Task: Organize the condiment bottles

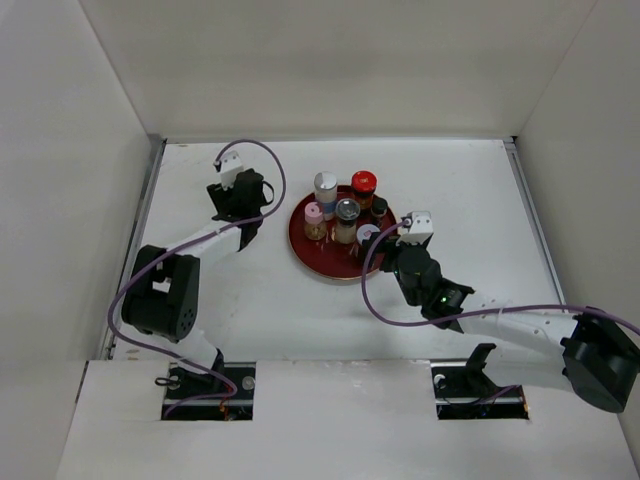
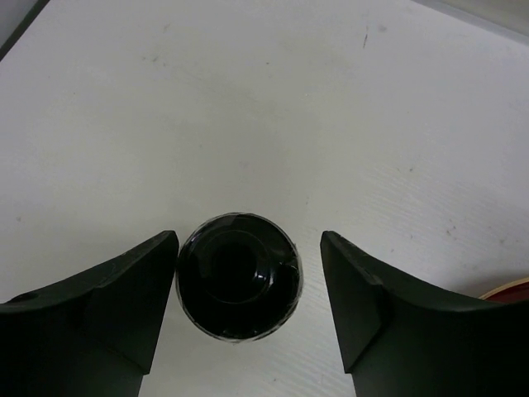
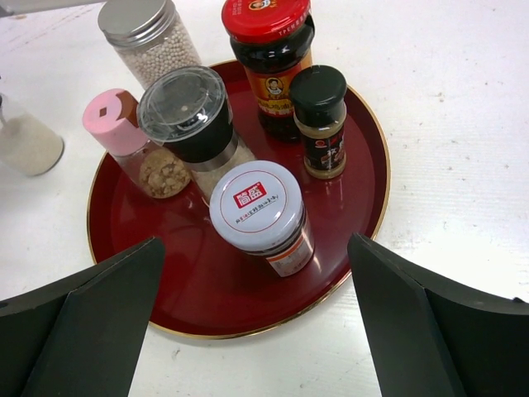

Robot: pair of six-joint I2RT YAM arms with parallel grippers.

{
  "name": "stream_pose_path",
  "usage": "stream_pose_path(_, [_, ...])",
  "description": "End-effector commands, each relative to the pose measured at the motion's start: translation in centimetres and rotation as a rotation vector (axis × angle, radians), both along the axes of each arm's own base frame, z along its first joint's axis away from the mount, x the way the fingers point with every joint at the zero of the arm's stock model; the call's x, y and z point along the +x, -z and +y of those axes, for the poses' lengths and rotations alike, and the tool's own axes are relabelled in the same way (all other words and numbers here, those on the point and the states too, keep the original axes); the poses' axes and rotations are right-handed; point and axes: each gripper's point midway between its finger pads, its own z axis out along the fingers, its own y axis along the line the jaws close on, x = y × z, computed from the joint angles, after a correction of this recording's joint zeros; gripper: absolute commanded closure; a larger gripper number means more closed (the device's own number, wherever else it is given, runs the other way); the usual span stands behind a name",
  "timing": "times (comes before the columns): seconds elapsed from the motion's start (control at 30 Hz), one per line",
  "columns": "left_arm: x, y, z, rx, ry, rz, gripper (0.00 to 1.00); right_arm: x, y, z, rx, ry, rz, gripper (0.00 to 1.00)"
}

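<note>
Left tool (image 2: 248,241) spread open around black-capped bottle (image 2: 238,277) on counter (image 2: 248,99), right tool (image 3: 254,241) open over red tray (image 3: 207,298) holding six bottles (image 3: 186,116), white-lidded jar (image 3: 254,205) nearest.

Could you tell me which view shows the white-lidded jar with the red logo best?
The right wrist view: the white-lidded jar sits close and unobstructed on the red tray. Top external shows it tiny, from above; left wrist misses it.
</note>
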Motion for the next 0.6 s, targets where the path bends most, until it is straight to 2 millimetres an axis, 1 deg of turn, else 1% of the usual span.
stream_pose_path(0.0, [1.5, -1.4, -0.3, -0.014, 0.007, -0.043, 0.37, 0.5, -1.9, 0.3, 0.054, 0.008, -0.051, 0.01])
stream_pose_path(0.1, [1.0, -0.8, -0.4, -0.016, 0.010, -0.033, 0.44, 0.4, -2.0, 0.3, 0.061, 0.009, -0.052, 0.00])
stream_pose_path(0.13, [0.8, -0.8, -0.4, -0.017, 0.008, -0.036, 0.45, 0.4, -2.0, 0.3, 0.061, 0.009, -0.052, 0.00])
stream_pose_path(0.17, [0.6, -0.7, -0.3, -0.016, 0.008, -0.034, 0.45, 0.4, -2.0, 0.2, 0.063, 0.011, -0.052, 0.00])
stream_pose_path(0.27, [0.0, -0.2, -0.4, -0.020, 0.011, -0.027, 0.36, 0.5, -1.8, 0.3, 0.059, 0.011, -0.049, 0.00])
stream_pose_path(0.43, [0.1, 0.2, -0.5, -0.023, 0.021, -0.017, 0.37, 0.5, -1.7, 0.4, 0.058, 0.010, -0.047, 0.00])
stream_pose_path(0.5, [0.3, -0.2, -0.8, -0.032, 0.034, -0.025, 0.43, 0.5, -1.8, 0.4, 0.058, 0.009, -0.048, 0.00])
stream_pose_path(0.57, [0.1, -1.0, -0.7, -0.034, 0.029, -0.042, 0.51, 0.4, -1.9, 0.3, 0.062, 0.009, -0.051, 0.00])
